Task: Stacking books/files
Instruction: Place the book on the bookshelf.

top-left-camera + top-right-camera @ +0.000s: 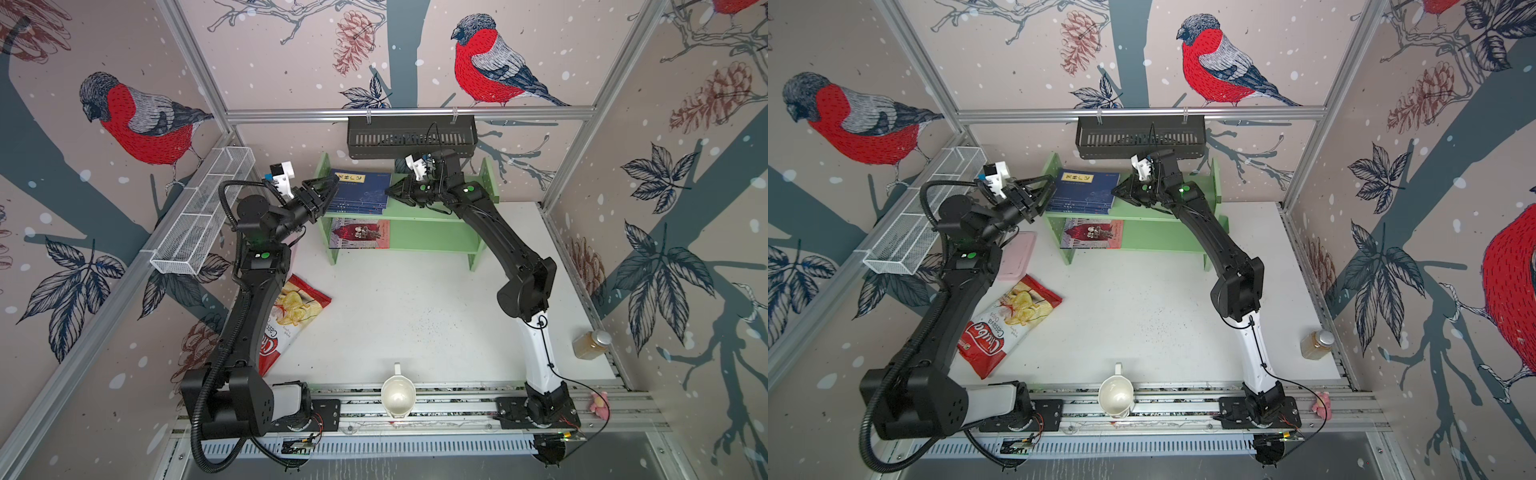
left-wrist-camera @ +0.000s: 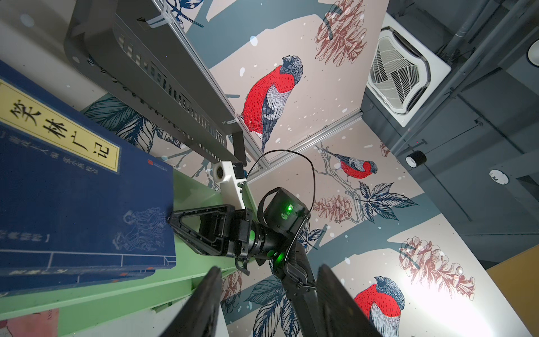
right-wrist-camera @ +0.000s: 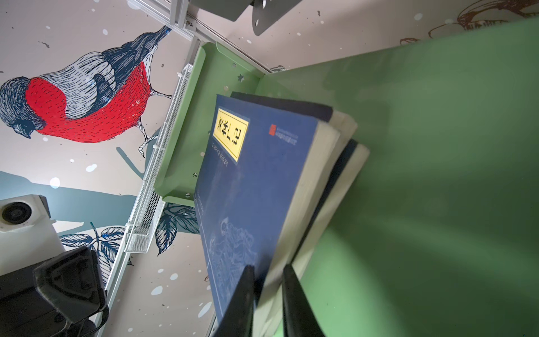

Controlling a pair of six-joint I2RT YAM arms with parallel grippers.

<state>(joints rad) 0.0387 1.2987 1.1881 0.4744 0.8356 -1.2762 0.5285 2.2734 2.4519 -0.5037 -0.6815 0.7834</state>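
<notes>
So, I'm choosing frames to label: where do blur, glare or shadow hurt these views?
Left wrist view: left gripper blurred close up, glare whitening the wall, book cover sharp. Right wrist view: right gripper blurred, soft shadows across the shelf. Both top views: evenly lit, sharp, edges stretched by the wide lens.

both top views look down from overhead; wrist views (close, angled upward) share the navy books (image 2: pixel 73 189).

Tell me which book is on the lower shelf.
The pink-and-red book: it lies alone on the lower shelf, while the navy books are stacked on the upper shelf.
</notes>
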